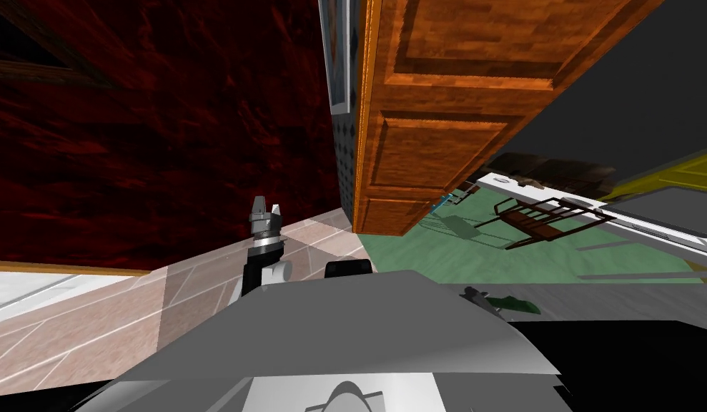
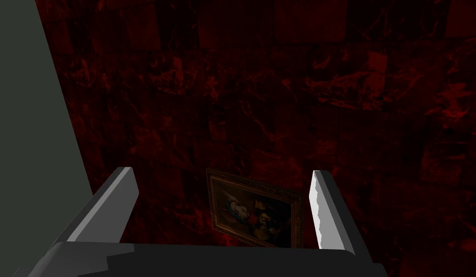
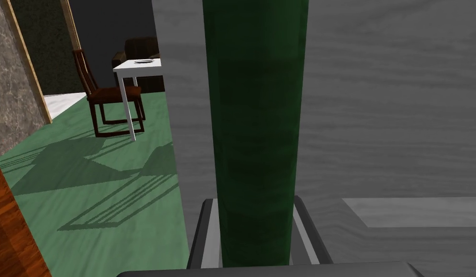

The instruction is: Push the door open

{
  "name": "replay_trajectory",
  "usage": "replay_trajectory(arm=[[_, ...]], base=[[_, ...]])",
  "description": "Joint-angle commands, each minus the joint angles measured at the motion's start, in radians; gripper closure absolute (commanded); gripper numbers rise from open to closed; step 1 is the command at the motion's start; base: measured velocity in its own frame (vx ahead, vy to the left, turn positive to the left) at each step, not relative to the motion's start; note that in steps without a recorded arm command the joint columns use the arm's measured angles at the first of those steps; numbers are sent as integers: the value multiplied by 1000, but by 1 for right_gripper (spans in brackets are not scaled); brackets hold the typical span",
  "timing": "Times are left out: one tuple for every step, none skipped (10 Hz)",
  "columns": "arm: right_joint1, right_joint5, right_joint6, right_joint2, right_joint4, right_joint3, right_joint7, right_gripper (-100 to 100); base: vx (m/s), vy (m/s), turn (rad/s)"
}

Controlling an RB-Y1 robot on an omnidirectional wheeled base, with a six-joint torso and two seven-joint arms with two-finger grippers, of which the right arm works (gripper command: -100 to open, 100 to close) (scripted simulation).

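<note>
A grey door (image 3: 391,110) with a wood-grain face stands close in front of my right hand; in the head view it is the grey plane (image 1: 616,293) low on the right. A dark green bar handle (image 3: 253,120) runs along it. My right gripper (image 3: 253,202) is shut on that handle, its fingers (image 3: 209,231) pressing both sides. The head view shows this gripper (image 1: 477,293) beside the green handle (image 1: 520,306). A brown panelled wooden door (image 1: 445,121) stands swung open ahead. My left gripper (image 1: 266,211) is raised before the dark red wall, open (image 2: 223,172) and empty.
Past the grey door's edge lies a green floor (image 3: 87,182) with a dark wooden chair (image 3: 107,96) and a white table (image 3: 135,67). The chair (image 1: 545,214) also shows beyond the brown door. A dark red wall (image 1: 151,129) stands on the left above a pale tiled floor (image 1: 94,315).
</note>
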Motion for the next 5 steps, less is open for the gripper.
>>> replay_trajectory(arm=[[11, -13, -5, -4, -1, -21, 8, 100], [10, -20, -4, -5, 3, -32, 14, 100], [10, -28, -3, -5, 6, -43, 20, 100], [9, -35, -3, -5, 9, -53, 26, 100], [9, -35, -3, -5, 9, -53, 26, 100]], base=[[140, -156, -54], [117, -183, -68], [127, -171, -69], [142, -180, -75], [110, -123, -49]])
